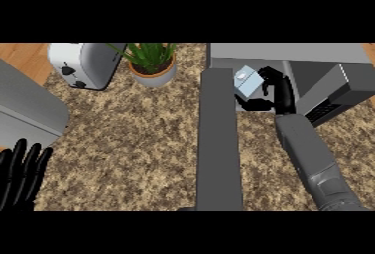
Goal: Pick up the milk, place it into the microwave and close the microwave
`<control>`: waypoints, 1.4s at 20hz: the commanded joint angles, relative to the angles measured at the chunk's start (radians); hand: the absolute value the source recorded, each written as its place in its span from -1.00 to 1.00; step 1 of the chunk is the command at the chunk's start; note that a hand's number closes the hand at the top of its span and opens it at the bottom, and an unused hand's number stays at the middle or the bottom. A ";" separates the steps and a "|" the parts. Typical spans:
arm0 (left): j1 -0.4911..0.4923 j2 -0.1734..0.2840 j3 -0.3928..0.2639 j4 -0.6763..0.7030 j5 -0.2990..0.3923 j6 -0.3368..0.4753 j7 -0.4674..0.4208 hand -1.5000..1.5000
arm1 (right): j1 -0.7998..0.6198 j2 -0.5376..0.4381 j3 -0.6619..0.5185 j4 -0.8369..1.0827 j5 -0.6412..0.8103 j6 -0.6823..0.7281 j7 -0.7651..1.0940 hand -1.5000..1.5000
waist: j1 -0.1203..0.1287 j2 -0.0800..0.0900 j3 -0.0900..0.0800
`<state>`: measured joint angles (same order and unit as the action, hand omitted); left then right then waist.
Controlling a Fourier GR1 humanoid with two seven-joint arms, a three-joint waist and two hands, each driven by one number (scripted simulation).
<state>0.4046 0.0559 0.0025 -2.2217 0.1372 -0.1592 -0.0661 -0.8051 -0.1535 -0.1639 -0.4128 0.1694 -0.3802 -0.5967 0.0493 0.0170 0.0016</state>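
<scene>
The right forearm (pixel 316 161) is a smooth mid-grey tube with a matte finish, widening toward the lower edge of the head view, where a darker ridged band shows along its side. It ends in a glossy black right hand (pixel 277 89) with slim, jointed fingers. The left hand (pixel 20 173) is the same glossy black, its long narrow fingers parted by thin gaps.

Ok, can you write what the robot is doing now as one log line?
right hand: holding milk at microwave opening | door: open | left hand: resting open
</scene>
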 commanded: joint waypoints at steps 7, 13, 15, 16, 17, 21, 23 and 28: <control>-0.052 0.032 0.036 0.017 0.011 -0.009 0.032 -1.00 | -0.105 -0.079 -0.057 0.155 0.048 -0.299 -0.076 1.00 | 0.035 0.019 0.002; -0.029 0.017 -0.010 0.035 -0.059 -0.008 -0.005 -1.00 | -0.206 -0.078 0.043 0.288 0.164 -0.292 0.020 -1.00 | 0.058 0.022 0.001; -0.082 0.013 -0.007 0.038 -0.044 0.007 0.028 -1.00 | -0.215 -0.077 0.047 0.302 0.170 -0.263 0.015 -1.00 | 0.052 0.027 0.002; -0.066 0.022 -0.006 0.077 -0.060 -0.013 -0.012 -1.00 | -0.208 -0.054 0.047 0.302 0.170 -0.276 0.001 -1.00 | 0.058 0.029 0.002; -0.088 0.030 -0.001 0.055 -0.061 -0.006 0.010 -1.00 | -0.244 -0.077 0.055 0.317 0.179 -0.239 0.036 -1.00 | 0.062 0.030 0.002; -0.083 0.025 -0.003 0.100 -0.077 -0.011 -0.019 -1.00 | -0.259 -0.013 0.056 0.320 0.181 -0.246 0.039 -1.00 | 0.039 0.019 0.001; -0.071 0.006 -0.038 0.040 -0.079 0.004 0.022 -1.00 | -0.256 -0.048 0.039 0.326 0.167 -0.219 0.035 -1.00 | 0.058 0.028 0.003; -0.030 0.021 -0.023 0.042 -0.079 -0.018 -0.011 -1.00 | -0.236 -0.031 0.002 0.306 0.137 -0.277 0.002 -1.00 | 0.051 0.021 0.002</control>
<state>0.3500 0.0738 -0.0257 -2.1828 0.0531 -0.1657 -0.0605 -1.0421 -0.1875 -0.1373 -0.1020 0.3265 -0.6404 -0.5871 0.1014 0.0399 0.0038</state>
